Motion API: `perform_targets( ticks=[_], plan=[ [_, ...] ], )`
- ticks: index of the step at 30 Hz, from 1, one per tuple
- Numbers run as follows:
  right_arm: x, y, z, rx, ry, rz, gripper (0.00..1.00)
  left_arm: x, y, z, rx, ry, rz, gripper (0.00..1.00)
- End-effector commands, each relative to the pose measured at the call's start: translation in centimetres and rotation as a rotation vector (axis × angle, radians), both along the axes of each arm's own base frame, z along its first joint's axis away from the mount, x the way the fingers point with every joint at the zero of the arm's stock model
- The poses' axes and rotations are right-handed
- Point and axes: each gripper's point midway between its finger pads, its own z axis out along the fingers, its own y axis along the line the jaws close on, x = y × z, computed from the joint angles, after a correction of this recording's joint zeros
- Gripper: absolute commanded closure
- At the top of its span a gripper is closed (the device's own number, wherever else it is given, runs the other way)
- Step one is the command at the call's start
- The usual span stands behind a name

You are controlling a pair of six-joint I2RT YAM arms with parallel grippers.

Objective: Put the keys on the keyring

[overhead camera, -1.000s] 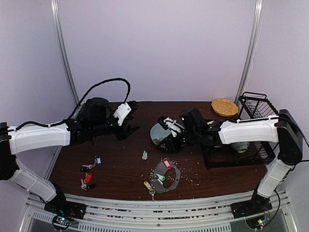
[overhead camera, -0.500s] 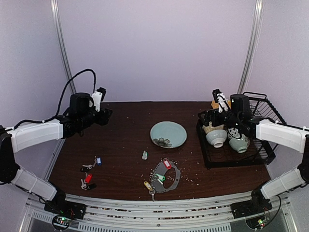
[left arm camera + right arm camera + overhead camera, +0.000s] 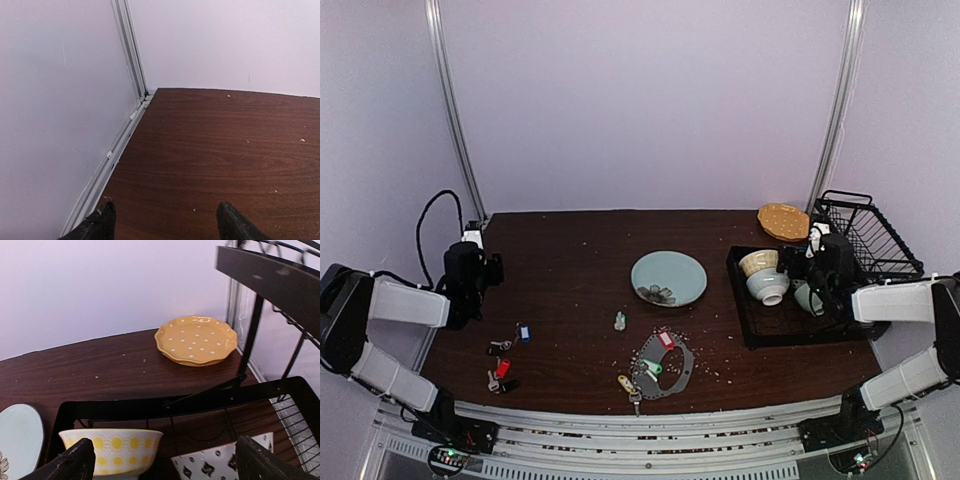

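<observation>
Left fingers (image 3: 100, 225) spread, right fingers (image 3: 70, 462) spread; keyring (image 3: 688, 368), keys (image 3: 503, 367) well apart from both.

Readable text: none in any view.
keys (image 3: 653, 367): coloured tags, too small to show any writing.
yellow plate (image 3: 196, 340): white dots only, no letters.
spotted bowl (image 3: 111, 450): yellow dots only.
black-and-white dish (image 3: 225, 462): small printed shapes, not legible as letters.
pale green plate (image 3: 672, 270): dark motif near its rim, not text.
</observation>
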Motion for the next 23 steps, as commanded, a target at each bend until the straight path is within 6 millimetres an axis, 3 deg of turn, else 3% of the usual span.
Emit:
perform_targets(
  ticks=[1,4,9,16,23],
  plan=[
    [-1.6,-3.5,2.5,0.020,-0.203,-0.193,0.00,2.3,0.0,4.8,0.079,-0.184,-0.004,0.28],
    [-2.2,-5.0,2.2,0.024,-0.203,-0.282,0.00,2.8,-0.8,5.0,0.070,-0.202,-0.049,0.28],
    [-2.3,-5.8,2.0,-0.035,-0.209,-0.323,0.00,2.3,-2.0,5.8,0.075,-0.265,-0.140,0.27],
    [-3.0,-6.4,2.3,-0.052,-0.238,-0.347,0.00,3.6,-0.9,5.4,0.068,-0.287,-0.135,0.26],
    [-3.0,-6.7,2.2,-0.060,-0.228,-0.371,0.00,3.2,-0.9,5.7,0.063,-0.302,-0.140,0.26]
  ],
)
